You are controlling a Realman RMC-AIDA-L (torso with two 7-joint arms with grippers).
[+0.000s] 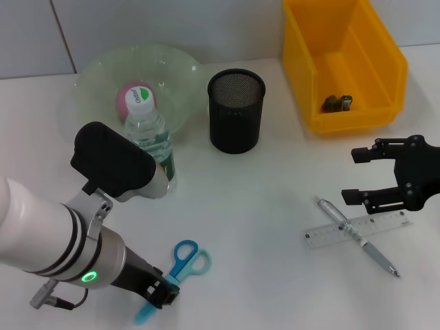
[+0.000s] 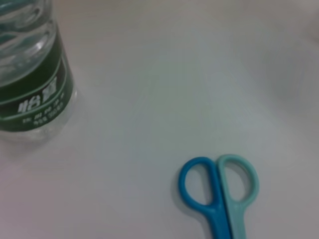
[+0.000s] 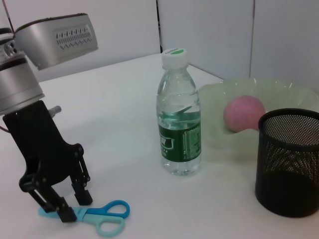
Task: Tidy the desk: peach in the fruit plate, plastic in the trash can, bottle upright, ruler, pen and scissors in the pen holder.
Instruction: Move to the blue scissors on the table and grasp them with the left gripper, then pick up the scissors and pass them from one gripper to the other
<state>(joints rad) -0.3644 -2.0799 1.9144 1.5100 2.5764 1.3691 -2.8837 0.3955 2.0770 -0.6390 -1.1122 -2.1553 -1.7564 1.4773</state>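
Note:
The blue and teal scissors (image 1: 187,261) lie flat on the white table near its front; their handles also show in the left wrist view (image 2: 219,191). My left gripper (image 1: 159,294) is down at the table with its fingers either side of the scissor blades, as the right wrist view (image 3: 72,206) shows. The water bottle (image 1: 148,137) stands upright. The pink peach (image 1: 134,96) lies in the green plate (image 1: 179,69). The clear ruler (image 1: 388,221) and the silver pen (image 1: 368,249) lie crossed at the right. My right gripper (image 1: 350,175) is open just above and behind them. The black mesh pen holder (image 1: 236,110) stands mid-table.
A yellow bin (image 1: 375,58) stands at the back right with a small dark scrap (image 1: 338,103) inside. My left arm's bulk (image 1: 113,161) sits right in front of the bottle.

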